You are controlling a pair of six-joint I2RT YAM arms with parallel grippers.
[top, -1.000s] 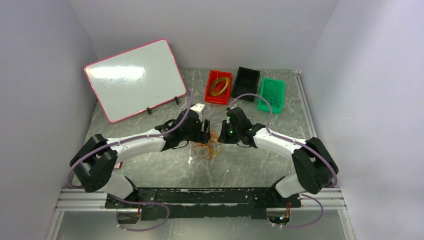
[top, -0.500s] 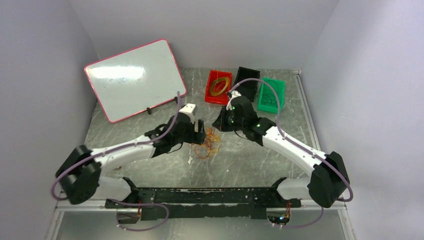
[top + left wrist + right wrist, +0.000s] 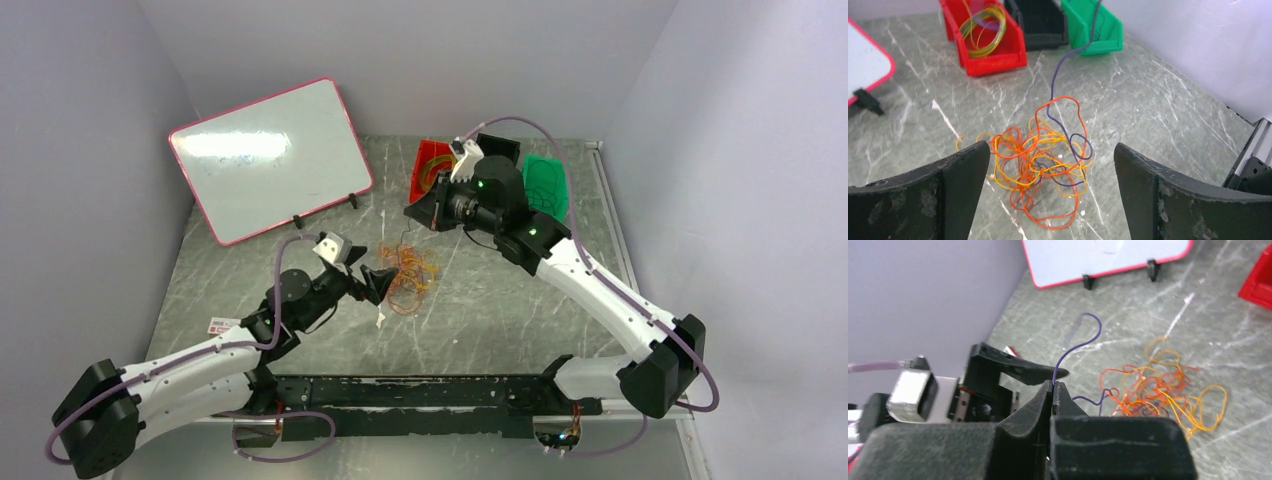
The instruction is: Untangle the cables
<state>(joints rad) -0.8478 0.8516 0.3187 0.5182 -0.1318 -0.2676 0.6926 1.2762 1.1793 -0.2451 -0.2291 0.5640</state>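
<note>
The cables (image 3: 408, 276) lie as a hand-sized tangle of orange-red and yellow loops mid-table, also in the left wrist view (image 3: 1040, 160) and the right wrist view (image 3: 1160, 385). One dark purple cable (image 3: 1063, 65) rises out of the tangle, still threaded through it at its lower end. My right gripper (image 3: 413, 214) is raised above and behind the tangle and shut on that dark cable (image 3: 1082, 340), pinched at the fingertips (image 3: 1054, 386). My left gripper (image 3: 379, 284) is open and empty just near-left of the tangle, which shows between its jaws (image 3: 1051, 150).
A red bin (image 3: 428, 170) holding yellow loops (image 3: 982, 30), a black bin (image 3: 1040, 22) and a green bin (image 3: 548, 185) stand in a row at the back. A pink-framed whiteboard (image 3: 265, 155) leans at the back left. A white scrap (image 3: 381, 320) lies near the tangle.
My right gripper has risen and moved back toward the bins, drawing the dark cable up out of the tangle. My left arm has risen, its gripper shifting slightly left.
</note>
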